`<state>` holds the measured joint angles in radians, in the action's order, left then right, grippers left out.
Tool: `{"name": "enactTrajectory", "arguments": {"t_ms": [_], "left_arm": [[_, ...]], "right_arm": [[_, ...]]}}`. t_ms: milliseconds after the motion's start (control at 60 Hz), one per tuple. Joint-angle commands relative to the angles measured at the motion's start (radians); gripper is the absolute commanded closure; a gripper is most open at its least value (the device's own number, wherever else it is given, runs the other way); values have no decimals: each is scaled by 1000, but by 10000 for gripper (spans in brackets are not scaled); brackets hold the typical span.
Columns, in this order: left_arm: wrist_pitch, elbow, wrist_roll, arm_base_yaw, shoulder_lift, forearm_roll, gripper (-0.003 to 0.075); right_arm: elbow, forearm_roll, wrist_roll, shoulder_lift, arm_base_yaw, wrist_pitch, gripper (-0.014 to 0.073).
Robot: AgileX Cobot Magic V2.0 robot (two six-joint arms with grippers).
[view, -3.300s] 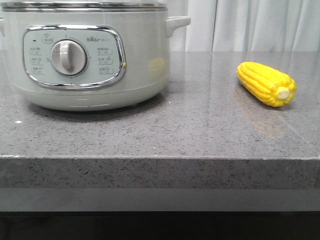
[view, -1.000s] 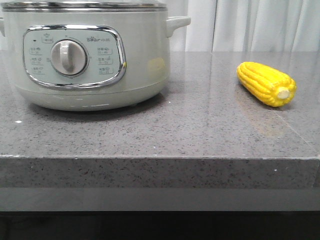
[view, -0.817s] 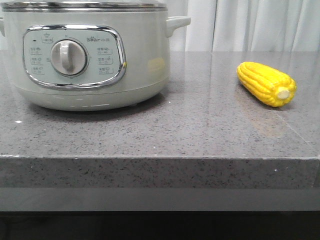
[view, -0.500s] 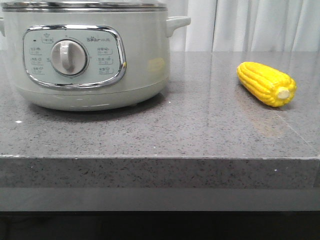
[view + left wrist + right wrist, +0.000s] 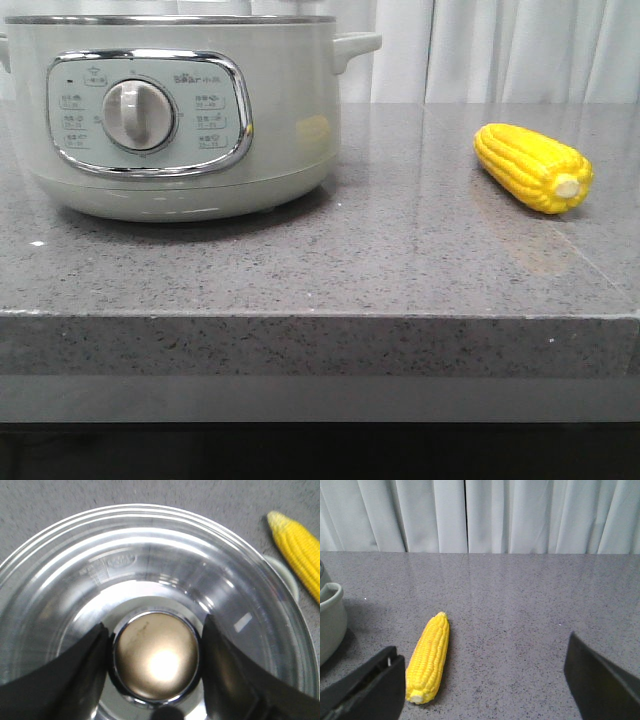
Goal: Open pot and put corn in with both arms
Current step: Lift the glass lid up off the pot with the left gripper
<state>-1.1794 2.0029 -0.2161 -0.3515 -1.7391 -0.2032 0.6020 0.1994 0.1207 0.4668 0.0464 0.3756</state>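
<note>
A brand mark reading "Bear" is printed at the top of the control panel (image 5: pixel 148 113) on the pot (image 5: pixel 180 110), above the dial (image 5: pixel 138 115). The small labels ringing the dial are too small to be read. An embossed stamp on the glass lid (image 5: pixel 120 560) is illegible.

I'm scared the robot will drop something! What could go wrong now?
1. The left gripper has its fingers on either side of the shiny knob of the glass lid. A smooth round knob might slip, and the lid could fall.
2. The corn lies loose on the counter, apart from the pot. It is round, so it might roll when the open right gripper closes on it.
</note>
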Motion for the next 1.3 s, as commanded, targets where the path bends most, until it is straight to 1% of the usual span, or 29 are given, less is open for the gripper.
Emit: {"name": "enactTrajectory", "arguments": {"t_ms": [0, 167, 300, 383, 683, 783, 983, 1083, 1283], "left_arm": [[96, 52, 10, -6, 99, -29, 502], [105, 14, 12, -6, 182, -29, 502], [144, -90, 6, -6, 270, -29, 502], [196, -199, 6, -6, 346, -29, 502], [447, -714, 6, -6, 697, -29, 502], [502, -874, 6, -6, 829, -29, 503], [510, -1124, 23, -6, 1114, -29, 503], [503, -1192, 39, -6, 1234, -29, 503], [493, -1264, 39, -6, 1449, -29, 503]], "right_arm": [[39, 6, 8, 10, 6, -81, -60], [39, 6, 8, 10, 6, -81, -60], [39, 6, 8, 10, 6, -83, -60], [39, 6, 8, 10, 6, -83, -60], [39, 6, 8, 10, 6, -59, -60], [39, 6, 8, 10, 6, -58, -60], [39, 6, 8, 62, 6, -52, -60], [41, 11, 8, 130, 6, -43, -60], [55, 81, 8, 327, -9, -55, -60]]}}
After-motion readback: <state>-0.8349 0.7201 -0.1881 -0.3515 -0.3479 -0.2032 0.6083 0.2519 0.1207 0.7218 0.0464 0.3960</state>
